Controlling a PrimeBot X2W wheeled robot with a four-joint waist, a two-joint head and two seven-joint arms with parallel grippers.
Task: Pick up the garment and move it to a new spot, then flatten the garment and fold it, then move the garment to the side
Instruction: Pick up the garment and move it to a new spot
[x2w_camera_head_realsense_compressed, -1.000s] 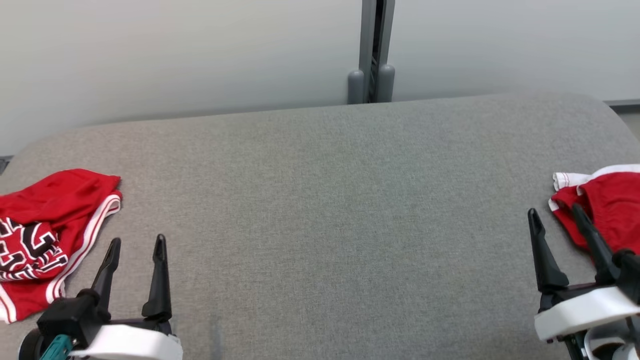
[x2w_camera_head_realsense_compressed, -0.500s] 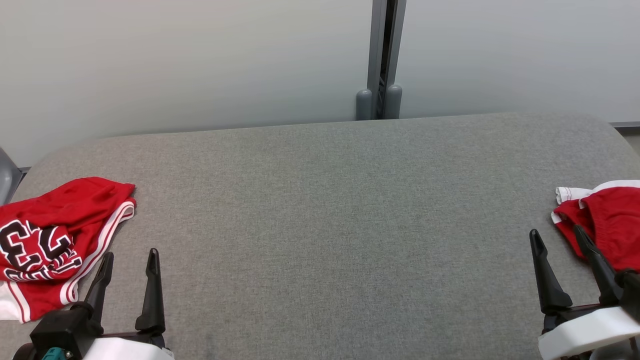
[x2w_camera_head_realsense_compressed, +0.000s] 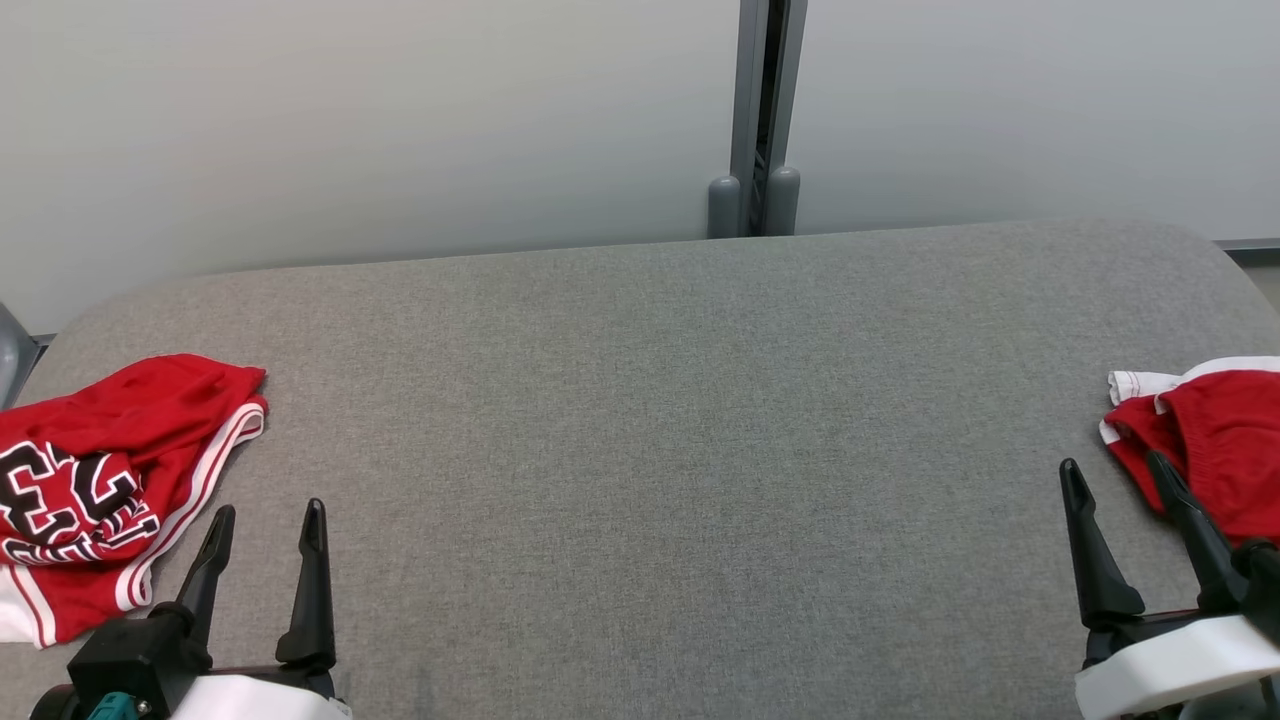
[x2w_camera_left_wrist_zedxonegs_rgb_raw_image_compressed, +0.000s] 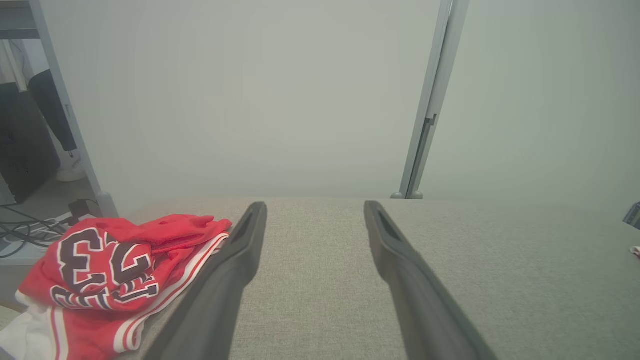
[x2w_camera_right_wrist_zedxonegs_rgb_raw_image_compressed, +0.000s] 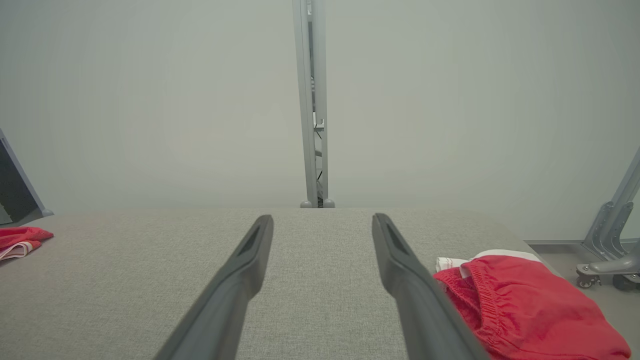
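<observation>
Jaws stood released. A crumpled red numbered jersey (x2w_camera_head_realsense_compressed: 110, 445) lay outside the left jaws, a red white-trimmed garment (x2w_camera_head_realsense_compressed: 1225, 440) outside the right jaws; mistaking them seemed possible.

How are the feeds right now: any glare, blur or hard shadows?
Head view: soft, even light, no glare; the red numbered jersey is sharp. Left wrist view: milky haze, jersey print legible. Right wrist view: same haze; red elastic-waisted garment sharp.
</observation>
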